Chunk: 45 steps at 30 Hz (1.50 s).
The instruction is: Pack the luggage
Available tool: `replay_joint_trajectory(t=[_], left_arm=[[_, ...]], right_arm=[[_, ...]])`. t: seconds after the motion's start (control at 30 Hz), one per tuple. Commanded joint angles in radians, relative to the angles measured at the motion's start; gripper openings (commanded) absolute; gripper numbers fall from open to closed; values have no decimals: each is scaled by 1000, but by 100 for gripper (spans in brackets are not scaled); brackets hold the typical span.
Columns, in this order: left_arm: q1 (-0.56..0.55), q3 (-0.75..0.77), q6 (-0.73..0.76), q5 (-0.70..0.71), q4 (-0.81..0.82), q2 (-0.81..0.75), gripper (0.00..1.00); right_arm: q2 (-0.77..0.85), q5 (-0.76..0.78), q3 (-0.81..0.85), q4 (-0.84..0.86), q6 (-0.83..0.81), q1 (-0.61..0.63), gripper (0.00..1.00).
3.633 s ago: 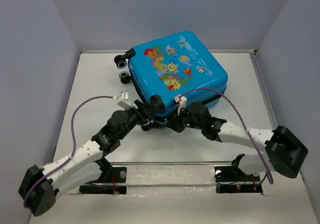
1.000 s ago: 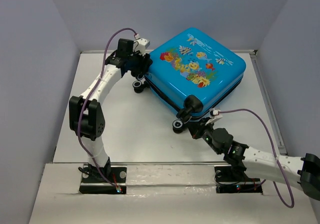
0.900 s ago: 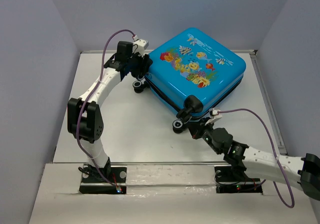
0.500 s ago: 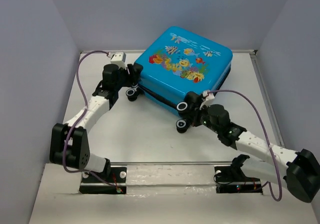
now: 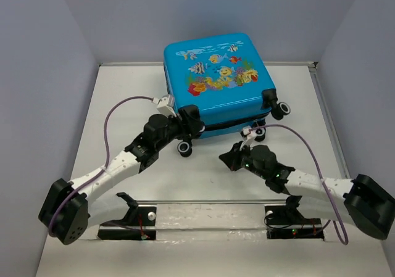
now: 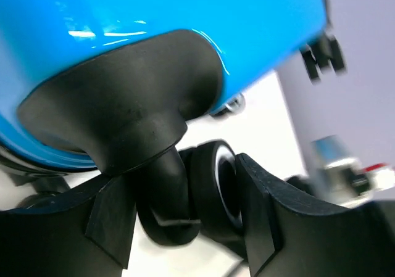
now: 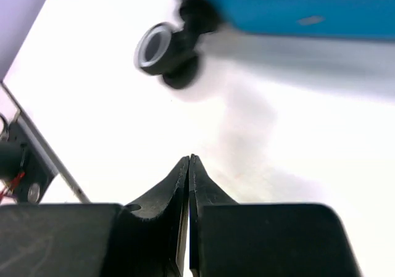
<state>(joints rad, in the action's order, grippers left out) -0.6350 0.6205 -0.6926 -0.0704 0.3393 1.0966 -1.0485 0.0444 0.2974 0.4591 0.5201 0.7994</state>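
The luggage (image 5: pixel 213 79) lies closed and flat on the white table (image 5: pixel 123 98), fish-and-coral shell facing up, at 12 o'clock of the table's middle and close to the back wall. Its black zipper band (image 5: pixel 234 124) runs along the side that faces 6 o'clock. The wheels (image 5: pixel 281 109) stick out from that same side, some at the 7 o'clock corner and some at the 4 o'clock corner.

The left gripper (image 5: pixel 183 134) reaches in from 8 o'clock to the 7 o'clock corner of the case. In the left wrist view its two fingers (image 6: pixel 111 218) stand apart with a caster wheel (image 6: pixel 213 194) between them. One finger lies against the wheel's face, the other against the black fork (image 6: pixel 162 194) that hangs from the rounded corner housing (image 6: pixel 123 98). The fingers are clamped on that caster wheel, and the blue shell fills the view above it.

The right gripper (image 7: pixel 189 164) sits low over the bare table at 6 o'clock of the luggage, just off its near side and apart from it, pointing toward 9 o'clock. Its fingers are pressed together tip to tip with nothing between them. Ahead of them in the right wrist view, at 11 o'clock, another wheel of the case shows, blurred, under the blue edge. A purple cable (image 5: pixel 114 126) loops above the left arm
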Motion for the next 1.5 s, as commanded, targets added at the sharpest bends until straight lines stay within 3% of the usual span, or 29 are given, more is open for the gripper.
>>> replay_joint_trajectory(t=[0.0,0.23,0.4,0.5,0.6,0.73,0.77,1.0,1.17,1.33,1.47], left_arm=[[-121,71,-94,-259,153,86,6],[-106,148,-41,-207,84,22,6],[-32,114,-2,-198,-11,-47,6],[9,87,7,-195,-25,-73,6],[52,52,7,-212,-23,-104,6],[72,38,11,-226,-25,-115,6],[74,36,15,-232,-23,-115,6],[87,5,16,-233,-25,-147,6],[97,-4,-7,-253,-17,-179,6],[97,-15,-18,-273,-10,-191,6],[98,-24,-10,-270,-8,-198,6]], right_arm=[[-99,259,14,296,51,121,7],[-216,169,204,192,-29,132,7],[-9,334,262,-282,-19,77,8],[94,277,301,-524,-38,-88,36],[127,181,296,-603,-86,-246,53],[78,129,307,-612,-153,-322,54],[68,100,313,-602,-161,-322,54],[-1,274,321,-502,-123,-332,55],[-41,367,204,-216,-126,-332,55],[-89,339,68,221,-216,-350,54],[-185,382,75,416,-334,-359,52]])
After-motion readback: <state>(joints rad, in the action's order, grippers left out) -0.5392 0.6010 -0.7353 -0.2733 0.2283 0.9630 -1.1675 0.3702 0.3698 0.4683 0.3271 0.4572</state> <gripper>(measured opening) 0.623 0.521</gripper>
